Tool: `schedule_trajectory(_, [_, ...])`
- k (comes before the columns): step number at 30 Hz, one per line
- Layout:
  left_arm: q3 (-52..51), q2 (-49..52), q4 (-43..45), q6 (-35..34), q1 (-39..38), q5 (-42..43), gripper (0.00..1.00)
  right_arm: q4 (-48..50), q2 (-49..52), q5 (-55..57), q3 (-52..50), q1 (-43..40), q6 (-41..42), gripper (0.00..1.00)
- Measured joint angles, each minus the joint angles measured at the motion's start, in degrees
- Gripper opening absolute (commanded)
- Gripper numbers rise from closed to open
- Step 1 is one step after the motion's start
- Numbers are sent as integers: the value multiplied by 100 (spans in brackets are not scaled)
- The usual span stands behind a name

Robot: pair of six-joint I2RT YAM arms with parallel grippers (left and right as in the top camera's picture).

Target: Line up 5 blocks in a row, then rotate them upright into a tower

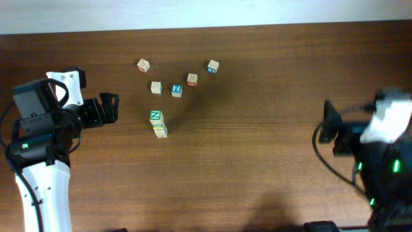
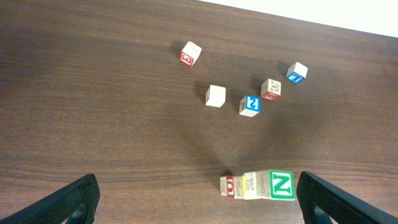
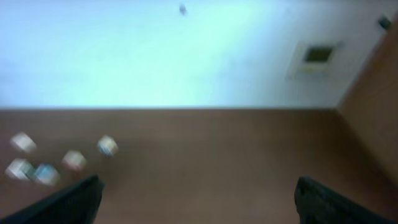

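Several small wooden blocks lie scattered on the brown table. A red-faced block [image 1: 143, 65] [image 2: 190, 53] is farthest left, with a plain tan block [image 1: 156, 87] [image 2: 215, 95] near it and a red-marked tan block [image 1: 192, 79] [image 2: 270, 89] to their right. Closer to me, the green N block [image 1: 156, 116] [image 2: 282, 185] sits on a yellowish block [image 1: 160, 131] [image 2: 249, 185] in a short stack. My left gripper [image 1: 106, 108] [image 2: 199, 204] is open, and in its wrist view this stack appears between its fingers, near the right one. My right gripper [image 1: 328, 124] [image 3: 199, 202] is open and holds nothing, far right of the blocks.
Two blue-faced cubes [image 1: 176, 90] [image 1: 213, 66] sit among the blocks. In the left wrist view they are cube [image 2: 250, 105] and cube [image 2: 296, 71]. The right wrist view is blurred, with the blocks [image 3: 74, 160] as smudges at its left. The table's far edge [image 1: 257, 27] meets a pale wall.
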Motion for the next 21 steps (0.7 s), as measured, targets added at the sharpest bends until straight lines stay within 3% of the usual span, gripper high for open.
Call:
schedule_trajectory(4, [0, 0, 9, 7, 0, -11, 99, 1486, -1790, -221, -2404, -345, -254, 98])
schedule_trajectory(5, [0, 2, 15, 15, 0, -13, 99, 2258, -2295, -348, -3230, -389, -278, 98])
schedule_trajectory(9, [0, 0, 9, 17, 0, -11, 99, 3668, -3261, -634, -5031, -404, -295, 98])
schedule_trajectory(15, [0, 0, 9, 17, 0, -11, 99, 4503, -3705, -863, -6234, -404, -297, 98])
schedule_trajectory(21, [0, 0, 9, 17, 0, -13, 99, 3766, -3722, -885, -6419, -404, -291, 98])
